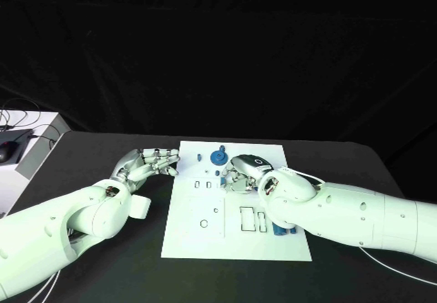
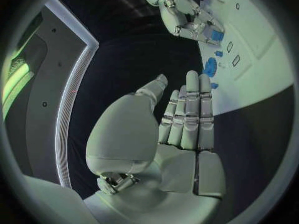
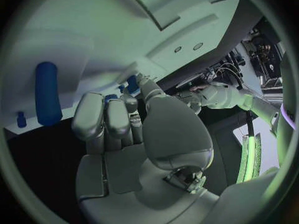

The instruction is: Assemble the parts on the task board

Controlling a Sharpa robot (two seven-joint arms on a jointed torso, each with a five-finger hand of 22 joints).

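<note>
Right hand (image 1: 247, 172) hides its fingertips' contents.

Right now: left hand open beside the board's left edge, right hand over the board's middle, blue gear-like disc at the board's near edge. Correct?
Not quite. The blue disc sits near the far edge of the task board, not the near one; the head view shows it. The rest holds: the left hand is open beside the board's left edge, and the right hand is over the board's middle.

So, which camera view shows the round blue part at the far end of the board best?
The head view: the round blue part lies unobstructed on the white board. The left wrist view shows it small and slanted. In the right wrist view I cannot identify it.
</note>
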